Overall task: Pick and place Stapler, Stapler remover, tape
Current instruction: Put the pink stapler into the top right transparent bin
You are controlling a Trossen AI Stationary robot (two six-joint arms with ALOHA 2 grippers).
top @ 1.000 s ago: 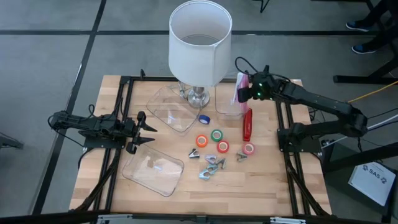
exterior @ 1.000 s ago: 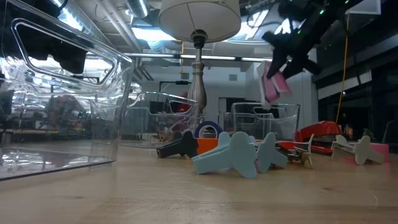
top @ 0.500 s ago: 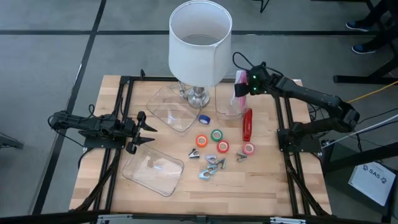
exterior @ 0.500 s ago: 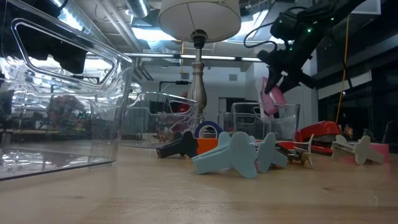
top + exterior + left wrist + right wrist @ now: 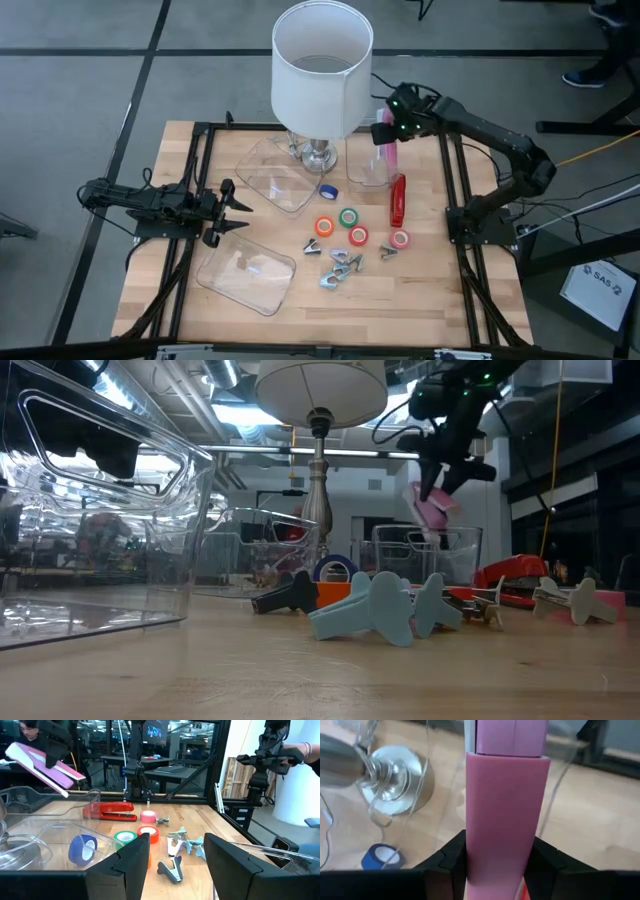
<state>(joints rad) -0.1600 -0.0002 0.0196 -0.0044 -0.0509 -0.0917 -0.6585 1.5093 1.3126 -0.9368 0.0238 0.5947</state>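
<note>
A pink stapler [image 5: 388,142] hangs at the table's far right, beside the lamp [image 5: 320,70]. It is over a small clear container [image 5: 368,168], and my right gripper [image 5: 386,126] is shut on it. A red stapler [image 5: 397,200] lies flat on the table. Rolls of tape are mid-table: blue [image 5: 327,191] on its edge, and orange [image 5: 324,226], green [image 5: 348,217] and pink-red [image 5: 358,236] lying flat. Grey staple removers [image 5: 340,265] lie nearer the front. My left gripper [image 5: 240,212] waits open at the left. My right gripper pinches the pink stapler's two long sides [image 5: 470,845] between its two fingers [image 5: 451,856]. The fingers slant down from the table's right. The stapler [image 5: 432,510] is lifted clear and tilted, above the small clear container's rim.
A larger clear container [image 5: 275,178] stands at the lamp's foot and another [image 5: 246,273] near the front left. A further tape roll [image 5: 400,239] and a staple remover [image 5: 387,254] lie at the right. Bare wood shows along the front edge.
My right gripper has carried the pink stapler toward the table's far edge and left, nearer the lamp. It has tipped more steeply downward. The stapler stays held and clear of the table.
</note>
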